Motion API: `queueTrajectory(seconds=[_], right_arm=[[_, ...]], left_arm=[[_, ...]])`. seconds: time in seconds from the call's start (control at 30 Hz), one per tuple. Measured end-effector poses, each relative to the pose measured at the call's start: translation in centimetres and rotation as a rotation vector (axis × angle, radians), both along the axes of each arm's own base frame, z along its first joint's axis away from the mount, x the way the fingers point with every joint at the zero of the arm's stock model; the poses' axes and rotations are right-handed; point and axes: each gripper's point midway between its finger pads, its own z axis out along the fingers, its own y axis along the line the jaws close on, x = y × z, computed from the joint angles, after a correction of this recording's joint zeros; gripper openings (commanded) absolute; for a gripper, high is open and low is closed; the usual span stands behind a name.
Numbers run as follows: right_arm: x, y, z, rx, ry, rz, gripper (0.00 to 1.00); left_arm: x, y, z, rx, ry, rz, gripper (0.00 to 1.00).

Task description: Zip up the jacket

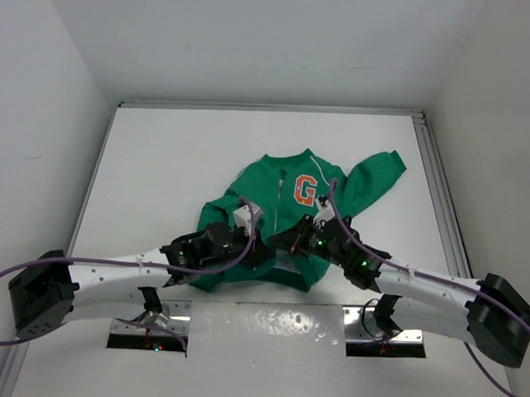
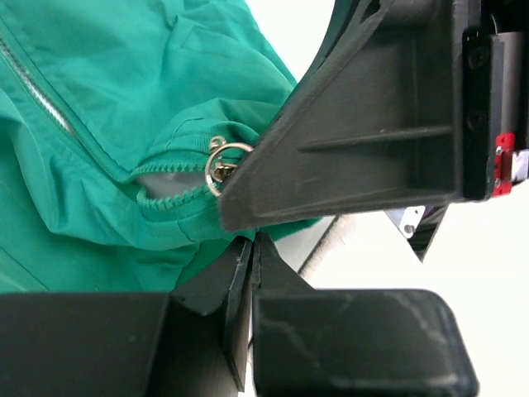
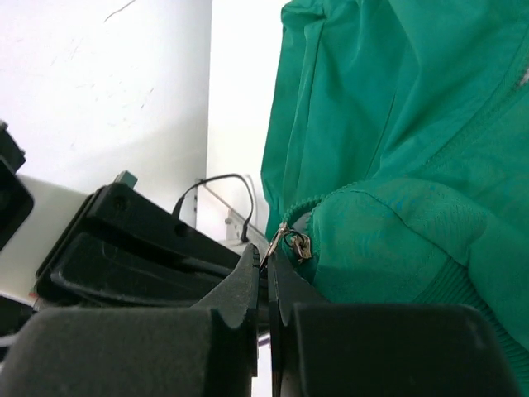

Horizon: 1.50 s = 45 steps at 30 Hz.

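The green jacket [image 1: 286, 212] lies flat on the table, with its orange "G" [image 1: 305, 190] facing up. Its front zipper is open near the bottom hem. My right gripper [image 1: 287, 242] is shut on the metal zipper pull [image 3: 279, 238] at the hem, and the slider [image 3: 298, 246] hangs just beside the fingertips. The ring of the pull also shows in the left wrist view [image 2: 225, 165]. My left gripper [image 1: 261, 251] is shut, its tips [image 2: 252, 245] pinching the jacket's bottom hem [image 2: 178, 217] just below the slider. The two grippers almost touch.
The white table [image 1: 161, 177] has a raised metal rail along its right edge [image 1: 439, 196] and back. The jacket's right sleeve [image 1: 379, 172] stretches toward that rail. The right arm's body [image 2: 388, 116] fills the upper right of the left wrist view.
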Motion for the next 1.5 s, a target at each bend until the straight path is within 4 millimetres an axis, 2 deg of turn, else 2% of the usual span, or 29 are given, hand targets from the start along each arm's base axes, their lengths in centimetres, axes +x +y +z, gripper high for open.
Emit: queueTrajectory(seconds=[0.03, 0.07, 0.1, 0.13, 0.17, 0.27, 0.37, 0.4, 0.5, 0.6, 0.73, 0.87, 0.93, 1.03, 1.1, 1.13, 1.23, 1.27, 1.3, 1.33, 1.4, 1.47, 1.5], right_arm=[[-0.2, -0.1, -0.1, 0.005, 0.001, 0.005, 0.0], [-0.5, -0.3, -0.2, 0.012, -0.001, 0.008, 0.0], [-0.5, -0.4, 0.0, 0.022, -0.009, 0.007, 0.0], [-0.6, -1.1, -0.2, 0.03, -0.022, -0.011, 0.0], [-0.3, -1.8, -0.1, 0.041, -0.037, -0.04, 0.0], [0.3, -3.5, 0.6, 0.075, -0.081, -0.109, 0.0], [-0.1, -4.5, 1.1, 0.095, -0.108, -0.126, 0.0], [-0.2, -4.7, 1.1, 0.096, -0.113, -0.128, 0.0], [-0.6, -5.3, 0.9, 0.089, -0.115, -0.132, 0.0], [-0.9, -5.6, 0.3, 0.062, -0.108, -0.127, 0.0], [-1.5, -5.7, -1.0, 0.031, -0.085, -0.103, 0.0], [-2.2, -5.8, -2.6, 0.006, -0.053, -0.073, 0.0], [-2.5, -5.8, -3.4, -0.007, -0.039, -0.062, 0.0], [-2.9, -5.7, -4.1, -0.016, -0.025, -0.045, 0.0], [-2.9, -5.6, -4.3, -0.013, -0.024, -0.04, 0.0], [-2.9, -5.6, -4.5, -0.013, -0.024, -0.039, 0.0], [-3.0, -5.1, -4.8, -0.011, -0.016, -0.024, 0.0], [-3.1, -4.9, -4.9, -0.01, -0.011, -0.015, 0.0], [-3.2, -4.6, -5.0, -0.01, -0.006, -0.008, 0.0], [-3.3, -4.4, -5.2, -0.008, 0.001, 0.0, 0.0], [-3.7, -3.8, -5.6, -0.007, 0.019, 0.016, 0.0], [-3.8, -3.1, -5.8, -0.005, 0.041, 0.023, 0.0], [-3.7, -2.7, -5.8, -0.002, 0.049, 0.019, 0.0]], left_arm=[[-0.2, 0.0, -0.1, 0.004, 0.004, -0.001, 0.0], [-0.3, 0.1, -0.1, 0.006, 0.007, -0.004, 0.07], [-0.6, 0.2, -0.3, 0.013, 0.018, -0.01, 0.27], [-1.1, 0.2, -0.3, 0.019, 0.021, -0.03, 0.38], [-2.0, 0.2, -0.5, 0.028, 0.046, -0.055, 0.52], [-4.3, 0.8, -1.8, 0.062, 0.106, -0.114, 0.65], [-4.5, 2.2, -2.7, 0.088, 0.13, -0.069, 0.65], [-4.1, 2.6, -2.6, 0.089, 0.129, -0.032, 0.61], [-2.3, 3.5, -2.0, 0.068, 0.122, 0.096, 0.56], [0.0, 5.1, -2.2, 0.067, 0.141, 0.249, 0.54], [2.9, 8.6, -3.7, 0.092, 0.17, 0.463, 0.58], [5.4, 12.3, -5.6, 0.138, 0.196, 0.642, 0.57], [6.2, 13.4, -6.8, 0.176, 0.218, 0.692, 0.49], [6.7, 13.7, -8.6, 0.229, 0.245, 0.706, 0.36], [7.0, 13.4, -9.8, 0.269, 0.265, 0.699, 0.25], [7.4, 13.2, -10.3, 0.292, 0.273, 0.699, 0.15], [10.0, 11.8, -10.2, 0.321, 0.268, 0.7, 0.0], [11.4, 11.2, -9.8, 0.322, 0.258, 0.706, 0.0], [11.9, 11.0, -9.6, 0.328, 0.246, 0.701, 0.0], [15.0, 9.7, -8.1, 0.313, 0.223, 0.715, 0.0], [19.7, 7.6, -5.8, 0.29, 0.172, 0.715, 0.0], [24.6, 5.4, -3.1, 0.255, 0.119, 0.704, 0.1], [26.4, 4.5, -2.0, 0.237, 0.093, 0.694, 0.18]])
